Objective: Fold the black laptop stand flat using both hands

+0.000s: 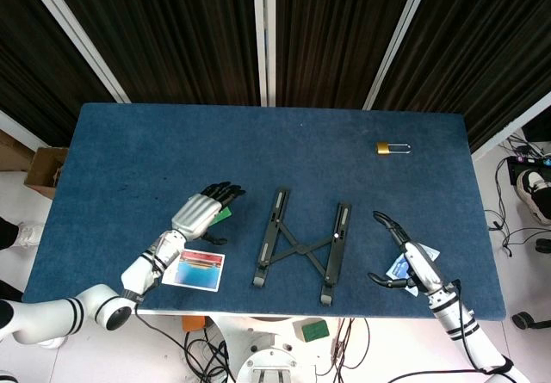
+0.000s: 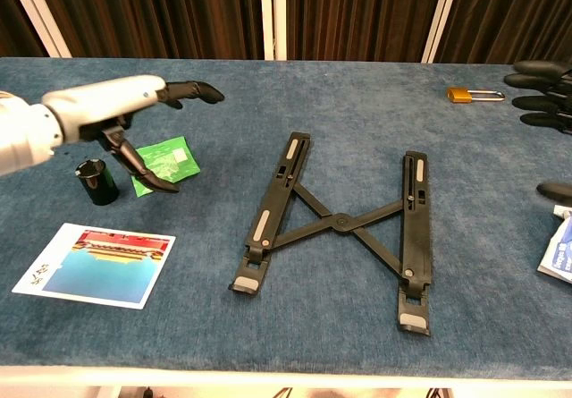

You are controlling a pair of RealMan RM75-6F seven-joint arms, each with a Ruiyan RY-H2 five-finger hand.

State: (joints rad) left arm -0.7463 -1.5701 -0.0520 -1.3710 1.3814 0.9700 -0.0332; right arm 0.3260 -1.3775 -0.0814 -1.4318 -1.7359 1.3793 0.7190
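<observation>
The black laptop stand [image 1: 300, 247] lies on the blue table, its two rails spread apart and joined by crossed bars [image 2: 344, 223]. My left hand [image 1: 203, 209] hovers to the stand's left with fingers apart and holds nothing; the chest view shows this left hand [image 2: 134, 112] above a green packet. My right hand [image 1: 405, 258] is to the stand's right, fingers spread and empty; only the right hand's fingertips [image 2: 541, 98] show at the chest view's right edge. Neither hand touches the stand.
A green packet [image 2: 161, 164] and a small black cylinder [image 2: 96, 182] lie under the left hand. A colourful card [image 2: 96, 264] sits near the front left edge. A brass padlock [image 1: 392, 148] lies far right. A blue-white packet [image 2: 559, 248] lies under the right hand.
</observation>
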